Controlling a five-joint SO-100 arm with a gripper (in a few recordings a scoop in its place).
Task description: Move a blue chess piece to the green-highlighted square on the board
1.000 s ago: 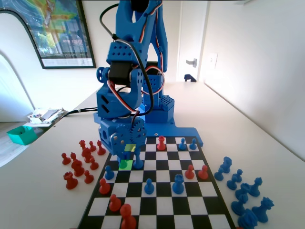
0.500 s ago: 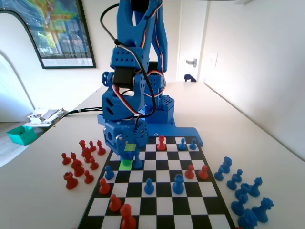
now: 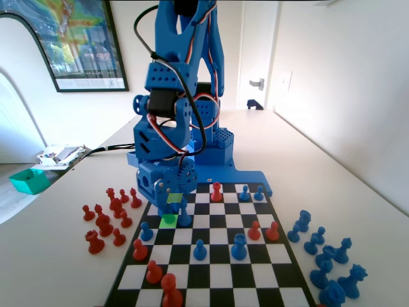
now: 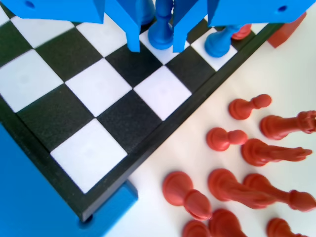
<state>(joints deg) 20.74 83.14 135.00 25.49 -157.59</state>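
Observation:
A blue chess piece (image 3: 185, 217) stands on the board (image 3: 211, 281), just right of the green-highlighted square (image 3: 168, 220) in the fixed view. My gripper (image 3: 179, 206) hangs low over that spot. In the wrist view another blue chess piece (image 4: 161, 34) rests upright on a white square, between the two jaws of my gripper (image 4: 157, 43). The jaws stand apart on either side of it, with a gap showing on the left side. A small blue pawn (image 4: 217, 43) stands one square further on, near the board's edge.
Several red pieces (image 3: 105, 217) lie off the board's left side in the fixed view, and blue pieces (image 3: 326, 256) off its right. More red and blue pieces (image 3: 239, 246) stand on the board. A yellow-tinted square (image 3: 174, 198) lies just behind the green one.
My gripper has come down a little toward the board since a second ago. The blue piece beside that square has stayed in place.

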